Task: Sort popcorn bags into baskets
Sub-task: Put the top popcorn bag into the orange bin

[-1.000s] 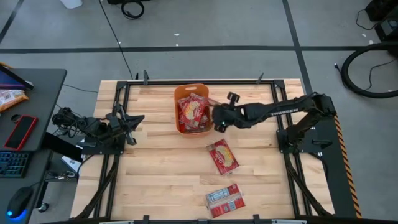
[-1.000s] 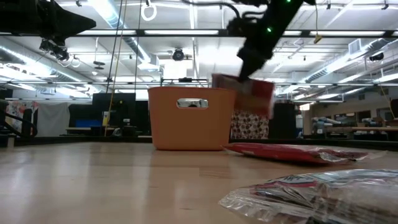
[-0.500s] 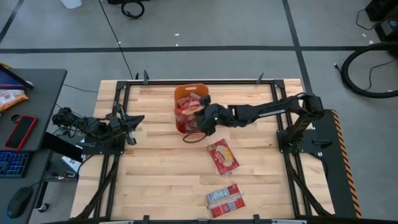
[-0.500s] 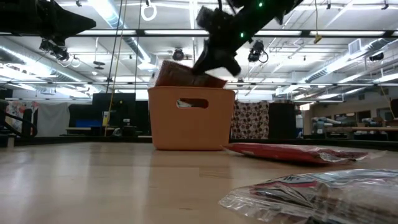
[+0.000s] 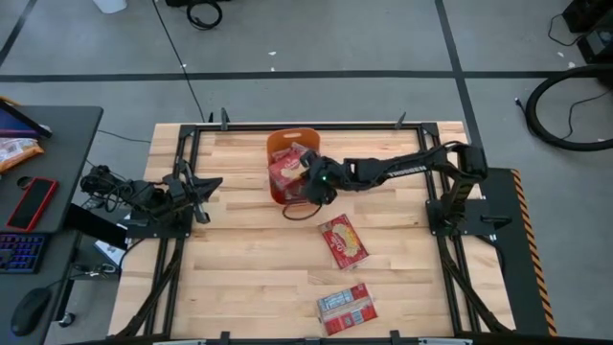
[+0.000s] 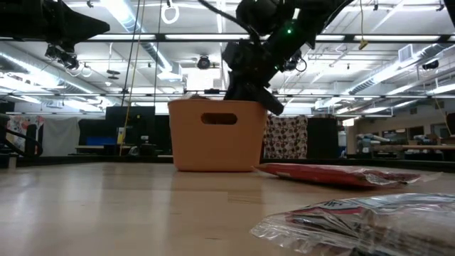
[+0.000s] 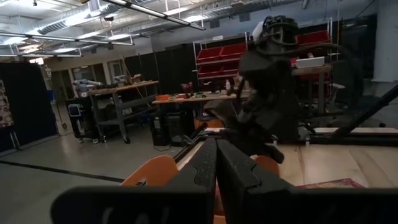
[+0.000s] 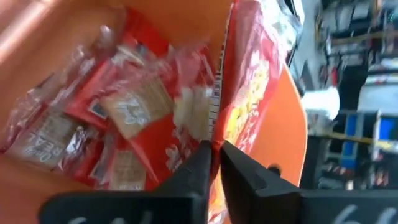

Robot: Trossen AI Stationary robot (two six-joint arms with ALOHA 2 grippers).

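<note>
Right gripper (image 5: 308, 179), having carried its popcorn bag (image 8: 249, 93) over the basket (image 5: 278, 144), is lowering it, fingers loosening; the 5 o'clock worktop bag (image 5: 342, 241) is looking light, crinkly, best edge-pinched. Left fingers pressed together.

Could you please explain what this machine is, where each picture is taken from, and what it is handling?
These are two robot arms at a wooden table. One picture looks straight down, one looks level across the tabletop, and one comes from a camera on each wrist. The right gripper reaches over the orange basket, which already holds several red popcorn bags; its fingers sit narrowly apart around the edge of one bag standing on edge inside. The left gripper waits shut at the table's left edge. Two more bags lie on the table: one near the middle, one at the front.
</note>
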